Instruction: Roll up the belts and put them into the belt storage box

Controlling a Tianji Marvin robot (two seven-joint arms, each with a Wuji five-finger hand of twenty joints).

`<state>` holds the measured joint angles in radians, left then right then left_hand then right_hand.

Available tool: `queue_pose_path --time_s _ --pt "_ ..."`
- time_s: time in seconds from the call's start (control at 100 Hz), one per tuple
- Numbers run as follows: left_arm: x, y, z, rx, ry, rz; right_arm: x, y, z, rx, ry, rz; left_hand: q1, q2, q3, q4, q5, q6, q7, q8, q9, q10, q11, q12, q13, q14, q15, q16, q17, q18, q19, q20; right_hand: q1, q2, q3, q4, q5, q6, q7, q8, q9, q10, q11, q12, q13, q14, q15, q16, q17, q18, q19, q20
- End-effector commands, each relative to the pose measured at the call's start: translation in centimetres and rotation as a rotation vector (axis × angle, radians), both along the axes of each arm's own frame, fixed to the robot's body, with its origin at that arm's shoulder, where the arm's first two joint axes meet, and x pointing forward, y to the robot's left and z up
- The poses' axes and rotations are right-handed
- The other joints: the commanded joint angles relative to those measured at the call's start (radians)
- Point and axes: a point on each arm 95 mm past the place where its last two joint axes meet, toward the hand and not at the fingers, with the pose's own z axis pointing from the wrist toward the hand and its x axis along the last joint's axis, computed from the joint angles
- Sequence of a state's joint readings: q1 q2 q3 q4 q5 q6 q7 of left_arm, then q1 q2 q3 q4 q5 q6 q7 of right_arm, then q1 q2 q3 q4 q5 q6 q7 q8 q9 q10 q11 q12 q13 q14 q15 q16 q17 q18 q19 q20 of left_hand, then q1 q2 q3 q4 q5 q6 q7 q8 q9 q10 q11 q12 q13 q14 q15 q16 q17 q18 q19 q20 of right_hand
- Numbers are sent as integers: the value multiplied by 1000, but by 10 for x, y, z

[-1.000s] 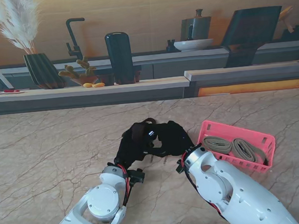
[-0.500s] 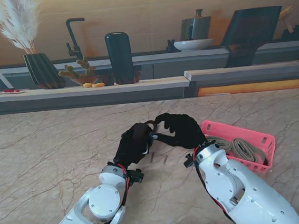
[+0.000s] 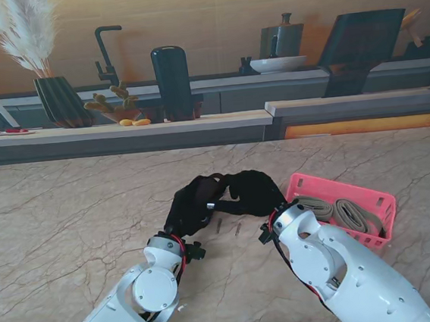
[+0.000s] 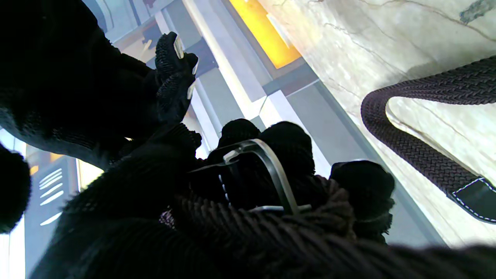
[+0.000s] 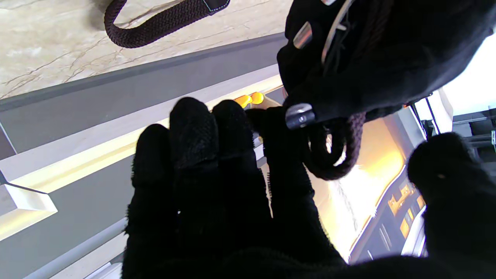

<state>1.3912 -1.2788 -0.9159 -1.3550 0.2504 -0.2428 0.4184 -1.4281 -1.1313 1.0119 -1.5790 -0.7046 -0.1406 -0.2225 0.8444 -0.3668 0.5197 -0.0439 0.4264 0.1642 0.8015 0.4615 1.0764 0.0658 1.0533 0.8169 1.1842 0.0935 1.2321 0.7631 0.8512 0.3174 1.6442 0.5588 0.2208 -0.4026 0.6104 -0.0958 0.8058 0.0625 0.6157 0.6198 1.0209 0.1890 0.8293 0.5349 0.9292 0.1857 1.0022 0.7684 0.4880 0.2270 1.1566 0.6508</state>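
Observation:
My left hand [image 3: 191,207] is shut on a dark braided belt [image 4: 418,155] above the middle of the table. The belt's metal buckle [image 4: 267,170] lies across that hand's fingers. A short loop of the belt [image 5: 333,159] hangs from the fist, and its stitched free end [image 5: 162,23] trails on the marble. My right hand [image 3: 252,192] is right beside the left, fingers straight and thumb apart, its fingertips [image 5: 217,116] next to the loop. The pink belt storage box [image 3: 371,198] sits to the right of both hands with two rolled beige belts [image 3: 334,212] inside.
The marble table [image 3: 76,220] stretches around both hands. Beyond its far edge runs a counter [image 3: 120,128] with a vase, a dark container and fruit. The box stands close against my right forearm [image 3: 340,271].
My right hand swung away to the right and lifted half a second ago, then came back against the left hand. The left hand kept hold of the belt and barely shifted.

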Motion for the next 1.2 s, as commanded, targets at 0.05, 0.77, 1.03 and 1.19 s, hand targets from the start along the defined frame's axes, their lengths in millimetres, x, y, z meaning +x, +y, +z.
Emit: queue_pose_path --time_s 0.05,0.77,1.03,1.19 --pt "0 -2 2 -8 -16 -6 1 7 -5 -16 9 -14 -79 44 92 64 -123 34 -194 -74 1 -31 31 19 44 -56 74 42 9 24 94 -9 -27 41 -27 14 21 -11 -20 3 12 46 16 6 14 13 24 10 0 15 42 23" --pt "5 1 0 109 -110 -33 4 32 -9 128 158 15 -178 -174 220 -8 -205 67 -276 -138 15 -32 30 -36 88 -55 65 0 84 40 81 -82 428 -8 132 -67 39 -154 315 -258 127 -7 -9 -37 77 0 24 -11 25 0 62 -15" --pt "6 4 -1 157 -139 -68 4 26 -5 198 162 -43 -241 -179 185 -19 -190 -8 -344 -168 -222 16 -231 -106 -146 42 -117 39 -198 37 -113 34 503 -5 120 -112 43 -240 356 -278 137 -44 -54 -59 79 -27 -23 -36 21 -15 45 -27" --pt "6 5 -2 174 -143 -88 3 14 4 305 189 -107 -253 -152 146 -18 -202 -43 -366 -180 -399 47 -424 -212 -411 115 -350 18 -459 27 -355 48 502 2 116 -120 38 -258 360 -265 117 -54 -61 -59 63 -38 -37 -42 8 -21 24 -38"
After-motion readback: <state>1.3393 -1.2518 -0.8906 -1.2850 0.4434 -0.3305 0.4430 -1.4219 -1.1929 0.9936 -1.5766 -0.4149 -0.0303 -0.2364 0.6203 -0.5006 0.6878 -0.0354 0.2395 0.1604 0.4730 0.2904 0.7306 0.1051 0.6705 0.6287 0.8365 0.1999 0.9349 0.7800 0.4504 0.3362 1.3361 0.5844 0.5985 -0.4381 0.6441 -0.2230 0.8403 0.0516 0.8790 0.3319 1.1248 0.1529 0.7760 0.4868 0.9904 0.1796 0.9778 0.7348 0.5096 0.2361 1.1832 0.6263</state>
